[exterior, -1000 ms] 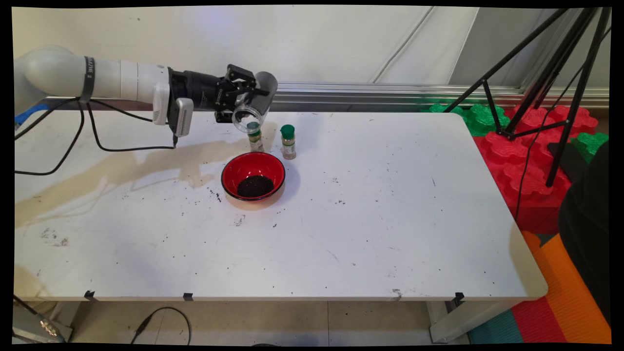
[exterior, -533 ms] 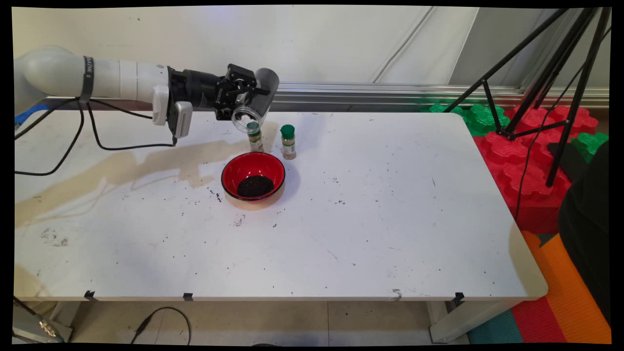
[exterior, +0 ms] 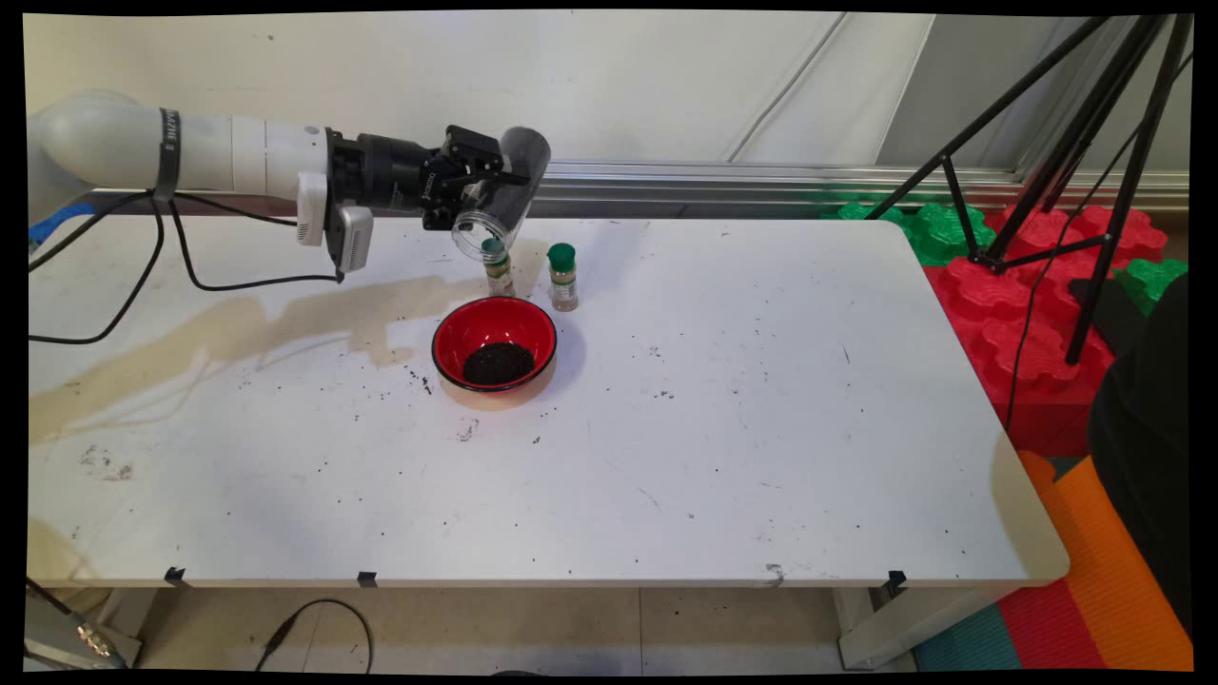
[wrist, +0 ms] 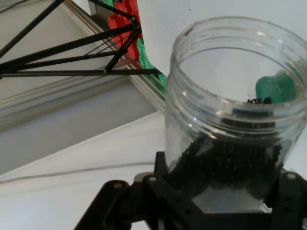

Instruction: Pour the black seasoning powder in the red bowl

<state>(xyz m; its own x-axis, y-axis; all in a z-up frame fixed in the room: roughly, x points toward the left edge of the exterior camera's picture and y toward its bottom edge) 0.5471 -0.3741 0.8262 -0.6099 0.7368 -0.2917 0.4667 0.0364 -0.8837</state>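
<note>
A white counter carries a red bowl with a black rim, and a heap of dark grains lies in its bottom. Just behind the bowl two small spice jars stand upright with green caps, the left spice jar and the right spice jar a little apart. Dark specks are scattered over the counter, and the arm's tan shadow runs across its left part. At the right, beyond the counter's edge, a black tripod stands over red and green foam blocks.
</note>
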